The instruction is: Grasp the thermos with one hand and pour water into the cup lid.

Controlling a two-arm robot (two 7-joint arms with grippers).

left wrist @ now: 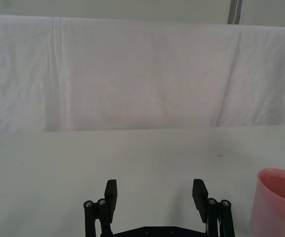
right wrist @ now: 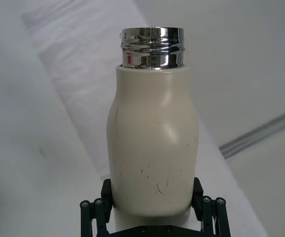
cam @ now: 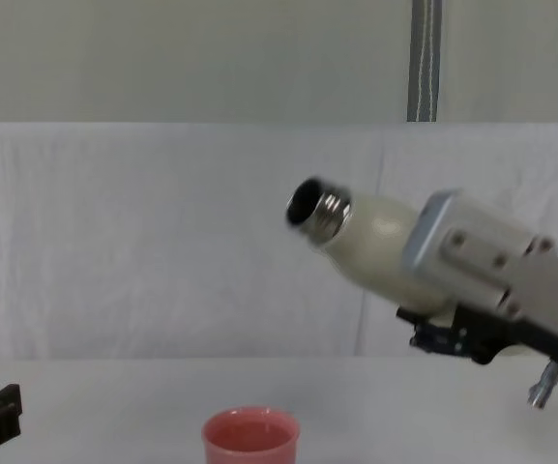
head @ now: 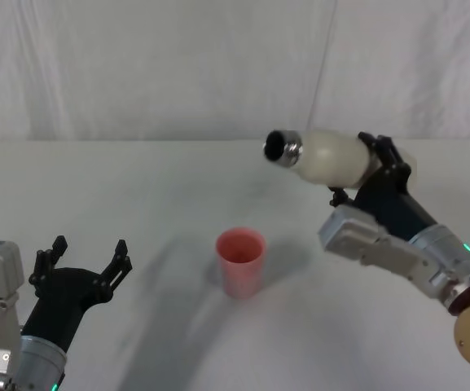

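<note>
surface [head: 161, 187] backed by white cloth. thermos [head: 332, 157] held aloft, tipped near level, open neck aimed left, above and right of cup lid [head: 241, 261]. right gripper [head: 379, 159] jaws pinching thermos base. left gripper [head: 84, 259] low at left, jaws spread.

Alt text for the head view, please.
The right end effector holds the cream thermos tipped sideways in the air, steel mouth aimed left, above and right of the upright pink cup lid. The left end effector rests open at lower left.
</note>
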